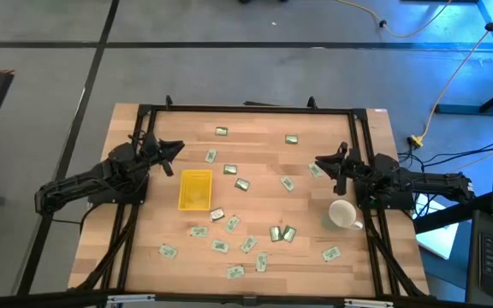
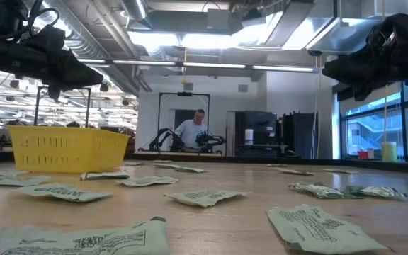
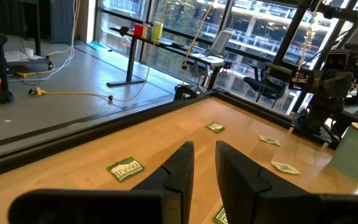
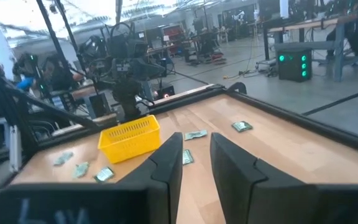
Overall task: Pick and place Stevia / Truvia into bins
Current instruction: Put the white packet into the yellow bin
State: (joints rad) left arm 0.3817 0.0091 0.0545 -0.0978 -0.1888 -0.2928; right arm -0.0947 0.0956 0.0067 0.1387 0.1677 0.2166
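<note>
1. Many small green-and-white sachets are scattered flat over the wooden table, most of them in the half nearer the bottom edge of the high view, with a few near the far edge.
2. A yellow tray is set left of the table's middle; nothing can be made out inside it, and one sachet lies just beside its near right corner.
3. A white mug is seen near the right side of the table, with sachets around it but apart from it.
4. The left gripper is held above the table's left side, just beyond the tray's far left corner; its fingers are kept a narrow gap apart and nothing is held.
5. The right gripper is held above the right side, beyond the mug; its fingers are likewise narrowly parted and empty.
6. One sachet is partly covered by the right gripper in the high view.
7. In the low view, a person is seen in the room behind the table.
</note>
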